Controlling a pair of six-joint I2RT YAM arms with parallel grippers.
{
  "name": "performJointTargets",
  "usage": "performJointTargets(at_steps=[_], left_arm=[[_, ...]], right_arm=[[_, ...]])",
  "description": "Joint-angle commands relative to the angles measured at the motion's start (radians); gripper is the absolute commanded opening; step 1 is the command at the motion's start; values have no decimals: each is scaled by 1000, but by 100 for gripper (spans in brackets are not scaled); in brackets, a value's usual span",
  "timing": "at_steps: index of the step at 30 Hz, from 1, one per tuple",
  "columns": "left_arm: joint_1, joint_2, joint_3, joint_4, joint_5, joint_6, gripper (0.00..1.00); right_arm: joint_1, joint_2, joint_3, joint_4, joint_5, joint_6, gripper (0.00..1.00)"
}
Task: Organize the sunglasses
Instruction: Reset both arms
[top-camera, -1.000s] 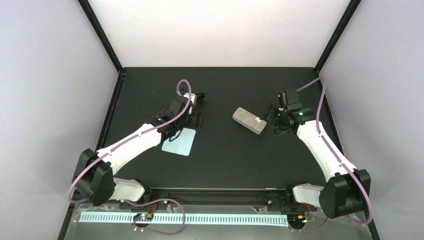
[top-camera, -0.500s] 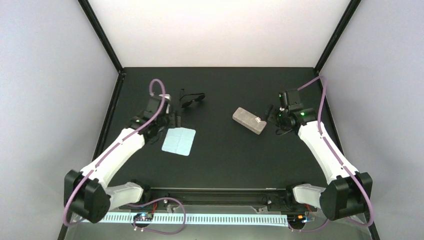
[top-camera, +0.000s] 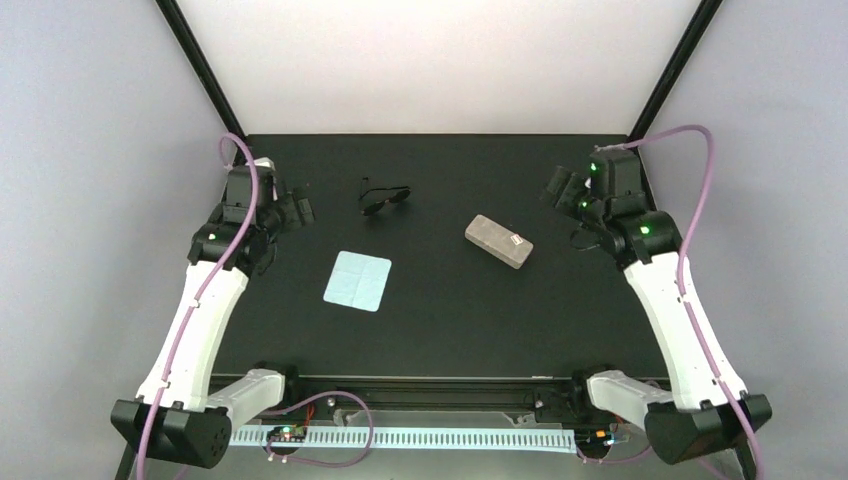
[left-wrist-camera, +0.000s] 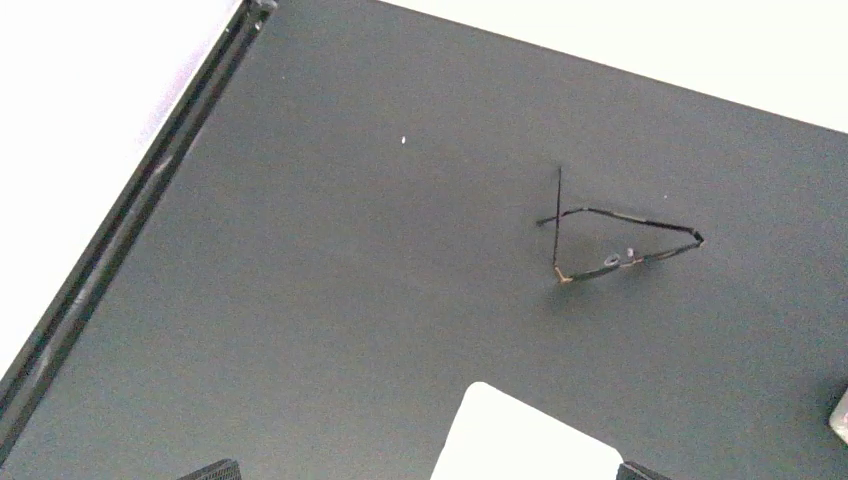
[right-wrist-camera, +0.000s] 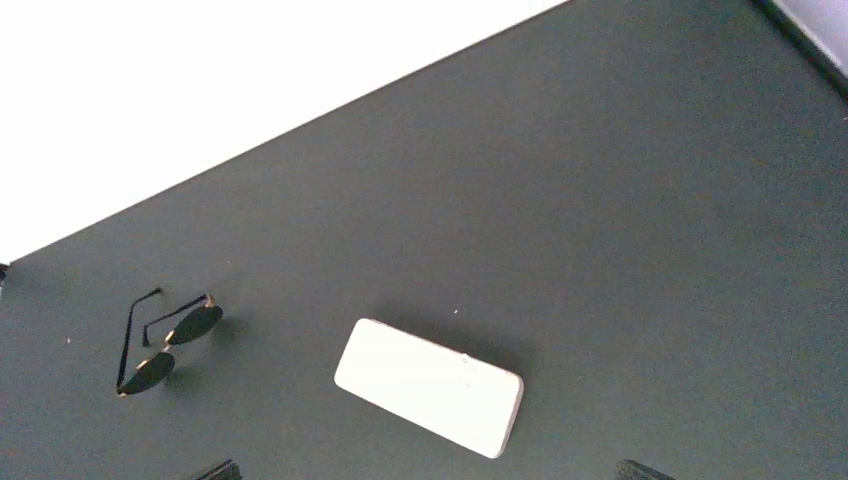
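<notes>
Both arms are raised above the black table (top-camera: 455, 325) and neither touches any object. The left gripper (top-camera: 289, 204) sits at the upper left of the overhead view, near the left edge of the table. Its jaws are spread wide: in the left wrist view only the two fingertips (left-wrist-camera: 218, 469) show, at the bottom corners of the frame, with nothing held between them. The right gripper (top-camera: 559, 187) sits at the upper right of the overhead view, and its jaws are likewise spread wide and empty. The sunglasses (top-camera: 385, 197), a thin dark-framed pair with dark lenses, lie free on the table at the upper centre of the overhead view, to the right of the left gripper and well apart from it. Their temple arms are unfolded. A grey oblong case (top-camera: 498, 241) lies closed at centre right, between the sunglasses and the right gripper and touching neither. A pale blue folded cloth (top-camera: 357, 281) lies flat at centre left, below the sunglasses and apart from them.
</notes>
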Motion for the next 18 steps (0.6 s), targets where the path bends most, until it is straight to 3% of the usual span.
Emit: performJointTargets(at_steps=[1,6,18], left_arm=[[10,-1,86,-98,-10,-18,99],[9,15,93,-104,107,-18,99],[7,-38,16,-71,154,1,99]], right_arm=[[4,-103,6,-2,58,-18,100],[2,-196,-55,6,51,8,100],[3,-395,-224,138,-26,-55,100]])
